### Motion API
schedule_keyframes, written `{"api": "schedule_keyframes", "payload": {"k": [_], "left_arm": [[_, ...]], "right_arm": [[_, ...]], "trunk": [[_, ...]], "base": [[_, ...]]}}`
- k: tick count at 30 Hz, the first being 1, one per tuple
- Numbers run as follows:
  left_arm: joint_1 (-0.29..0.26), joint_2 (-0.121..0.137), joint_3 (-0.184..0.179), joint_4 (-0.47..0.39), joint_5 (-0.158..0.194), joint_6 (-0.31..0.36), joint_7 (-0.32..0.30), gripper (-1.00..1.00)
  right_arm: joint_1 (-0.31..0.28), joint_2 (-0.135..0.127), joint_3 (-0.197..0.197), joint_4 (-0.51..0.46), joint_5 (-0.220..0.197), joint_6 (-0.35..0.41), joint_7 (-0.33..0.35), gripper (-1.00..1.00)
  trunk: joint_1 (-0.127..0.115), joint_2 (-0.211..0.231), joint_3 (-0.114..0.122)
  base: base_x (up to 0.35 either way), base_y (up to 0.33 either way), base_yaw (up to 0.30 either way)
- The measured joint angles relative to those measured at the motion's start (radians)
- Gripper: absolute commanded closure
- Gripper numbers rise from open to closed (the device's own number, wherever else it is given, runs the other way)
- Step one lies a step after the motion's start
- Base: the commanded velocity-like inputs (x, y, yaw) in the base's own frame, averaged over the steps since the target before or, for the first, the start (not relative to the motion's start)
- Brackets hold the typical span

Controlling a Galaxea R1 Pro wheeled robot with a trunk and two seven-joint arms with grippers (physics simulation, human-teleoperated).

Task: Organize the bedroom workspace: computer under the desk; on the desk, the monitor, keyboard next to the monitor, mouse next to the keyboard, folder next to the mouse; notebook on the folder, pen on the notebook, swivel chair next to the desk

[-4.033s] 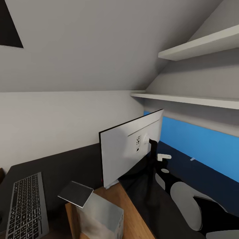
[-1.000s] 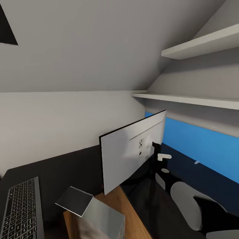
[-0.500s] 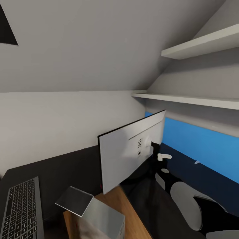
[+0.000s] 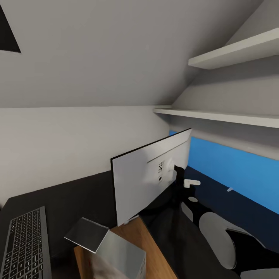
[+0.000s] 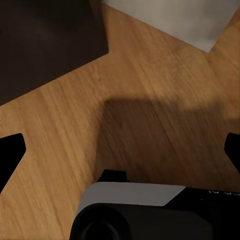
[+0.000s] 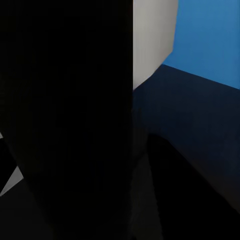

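Head view: the monitor (image 4: 149,178) stands with its pale back toward the camera, tilted, its lower corner over the edge of a wooden surface (image 4: 131,236). The right arm (image 4: 217,232) reaches forward toward the monitor's slim black stand (image 4: 179,174); the right claw itself is hidden among dark shapes behind the screen, so whether it grips the stand cannot be told here. The black desk (image 4: 69,197) runs under the monitor, with its blue back panel (image 4: 232,170) beyond the arm. The keyboard (image 4: 25,244) lies on the desk, well apart from the right arm, on the far side of the monitor from it. A greyish flat notebook (image 4: 87,234) sits atop a light-grey box, the computer (image 4: 120,254), just beside the monitor's lower corner.

Left wrist view: the left claw (image 5: 120,145) hangs over wooden flooring (image 5: 75,130), its two dark fingertips (image 5: 10,150) spread wide apart with nothing between them. A dark panel (image 5: 45,40) and a pale slab (image 5: 175,20) lie ahead of the claw, apart from it.

Right wrist view: a broad black shape (image 6: 65,120), too dark to make out, sits close before the right claw; its state cannot be told. Past it are a strip of the monitor's pale back (image 6: 152,40), the blue panel (image 6: 210,35) and the dark desk top (image 6: 190,115).
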Motion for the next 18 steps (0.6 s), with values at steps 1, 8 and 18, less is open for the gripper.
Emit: {"api": "schedule_keyframes", "payload": {"k": [1,8,18], "left_arm": [[0.0,0.0,0.0,0.0,0.0,0.0,0.0,-1.0],[0.0,0.0,0.001,0.001,0.001,0.0,0.0,-1.0],[0.0,0.0,0.003,0.001,0.002,0.0,0.0,-1.0]], "right_arm": [[0.0,0.0,0.0,0.0,0.0,-0.001,0.0,1.0],[0.0,0.0,-0.001,0.004,0.001,-0.011,0.001,1.0],[0.0,0.0,-0.003,0.005,0.003,-0.011,0.004,1.0]], "trunk": [[0.0,0.0,0.0],[0.0,0.0,0.0],[0.0,0.0,0.0]], "base": [[0.0,0.0,0.0],[0.0,0.0,0.0],[0.0,0.0,0.0]]}}
